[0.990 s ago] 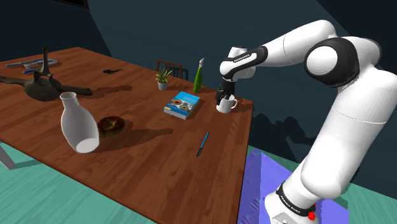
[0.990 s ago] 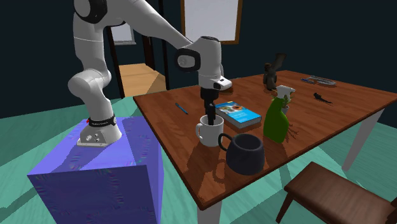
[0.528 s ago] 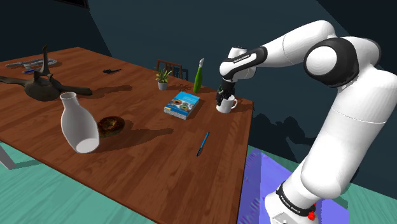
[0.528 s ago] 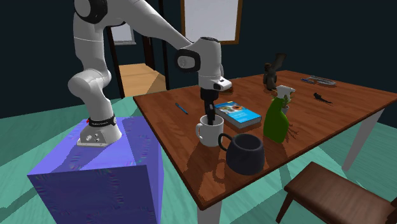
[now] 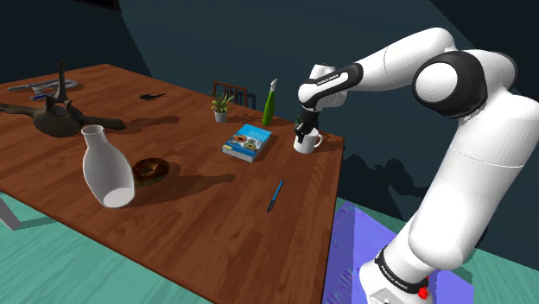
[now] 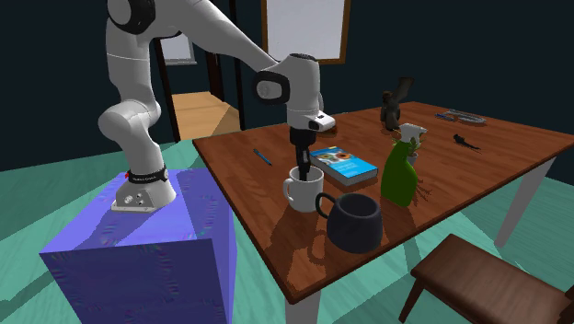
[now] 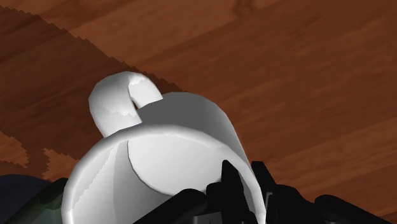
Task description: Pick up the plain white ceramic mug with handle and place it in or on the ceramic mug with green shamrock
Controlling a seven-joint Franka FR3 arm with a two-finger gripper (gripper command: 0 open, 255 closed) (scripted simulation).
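Wooden table [image 5: 199, 207]: tool [image 6: 300, 168] pinches white mug [image 6: 296, 195] by its rim.

The white arm [image 5: 462, 164] rises from its base, folds at a dark joint [image 5: 449, 85] and reaches across to end over the white mug [image 6: 301, 193]. Its wrist [image 6: 292, 87] points straight down above that mug. The black end effector [image 6: 300, 169] dips into the mug's mouth, one finger [image 7: 227, 182] inside the wall and the other outside, pinching the wall on the side away from the mug's handle.
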